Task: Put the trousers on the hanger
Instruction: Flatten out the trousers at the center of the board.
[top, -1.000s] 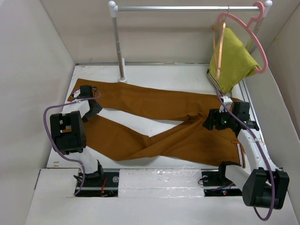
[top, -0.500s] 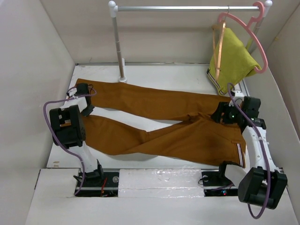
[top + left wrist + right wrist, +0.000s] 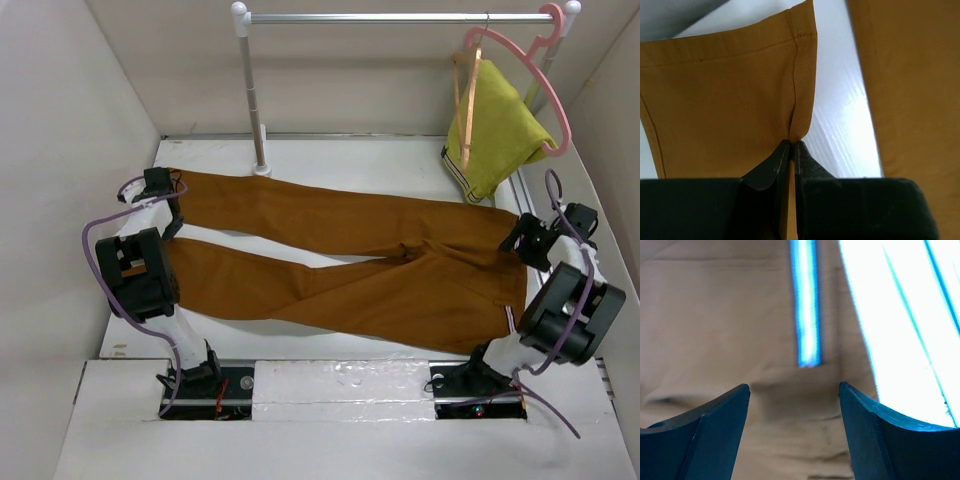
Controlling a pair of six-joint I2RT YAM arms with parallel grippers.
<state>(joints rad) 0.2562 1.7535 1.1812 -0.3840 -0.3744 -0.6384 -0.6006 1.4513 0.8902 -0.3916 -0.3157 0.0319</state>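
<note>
The trousers [image 3: 340,262] lie flat on the table [image 3: 380,160], long axis running left to right — waistband at the right, both cuffs pointing left, the legs spread in a narrow V. The left gripper [image 3: 792,145] is pinched tight on the edge of the near leg by its cuff. The right gripper [image 3: 795,390] hovers over the waist end, jaws wide apart, holding nothing. The hanger [image 3: 466,88] hangs from the rail [image 3: 400,17] at the far right — beside a pink hanger [image 3: 545,85] carrying a yellow-green garment [image 3: 495,130].
</note>
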